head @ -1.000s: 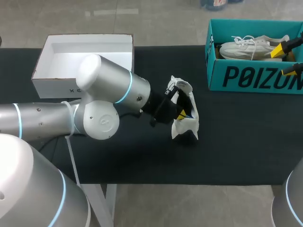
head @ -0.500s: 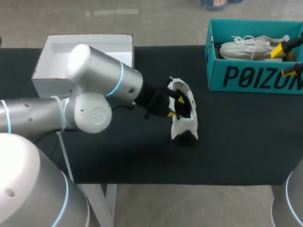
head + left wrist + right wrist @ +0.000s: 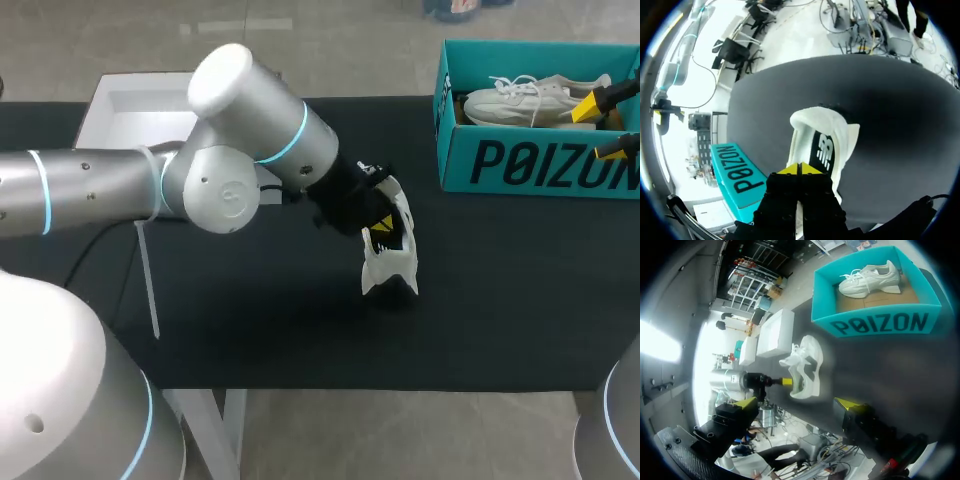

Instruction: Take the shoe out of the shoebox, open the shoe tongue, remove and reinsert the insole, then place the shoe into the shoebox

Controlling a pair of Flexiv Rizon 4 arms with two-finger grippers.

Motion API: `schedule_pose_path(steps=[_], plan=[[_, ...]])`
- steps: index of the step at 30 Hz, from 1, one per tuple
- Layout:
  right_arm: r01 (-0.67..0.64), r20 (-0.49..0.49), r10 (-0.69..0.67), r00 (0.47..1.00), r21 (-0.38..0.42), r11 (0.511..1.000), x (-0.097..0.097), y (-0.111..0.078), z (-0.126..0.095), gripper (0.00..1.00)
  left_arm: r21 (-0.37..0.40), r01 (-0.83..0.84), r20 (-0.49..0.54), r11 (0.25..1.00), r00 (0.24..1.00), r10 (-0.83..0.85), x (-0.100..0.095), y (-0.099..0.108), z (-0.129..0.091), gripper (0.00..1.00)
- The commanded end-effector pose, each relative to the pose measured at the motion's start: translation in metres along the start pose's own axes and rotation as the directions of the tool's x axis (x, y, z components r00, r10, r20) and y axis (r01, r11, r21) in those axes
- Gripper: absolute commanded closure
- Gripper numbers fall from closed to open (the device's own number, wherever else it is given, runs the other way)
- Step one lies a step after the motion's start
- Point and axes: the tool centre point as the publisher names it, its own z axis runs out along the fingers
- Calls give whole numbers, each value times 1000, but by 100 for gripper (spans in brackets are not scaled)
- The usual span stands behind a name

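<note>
At the middle of the black desk (image 3: 520, 300), the white sneaker with a black insole sits clear of the teal cardboard shoebox (image 3: 520, 160), the left hand (image 3: 380, 225) pinching its 2 yellow tips together on a thin white edge at the sneaker's mouth (tongue or collar, I cannot tell). This looks like the tongue-opening step. Next, a gentle pull should bare the insole, with the right hand (image 3: 602, 128), wide open and empty by the shoebox, free to steady the sneaker.

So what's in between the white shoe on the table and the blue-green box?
Nothing, just bare black table between the shoe and the teal shoebox. The head view shows it best.
</note>
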Motion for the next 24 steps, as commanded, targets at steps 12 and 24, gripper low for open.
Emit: schedule_pose_path(steps=[12, 24], plan=[[-1, 3, 1, 1000, -1, 1000, 0, -1, 0, 0, 105, -370, -231, 923, 894, 384, 19, 6, 40, 100], [-1, 3, 1, 1000, -1, 1000, 0, -1, 0, 0, 231, -427, -310, 874, 819, 482, 46, -5, 59, 100]])
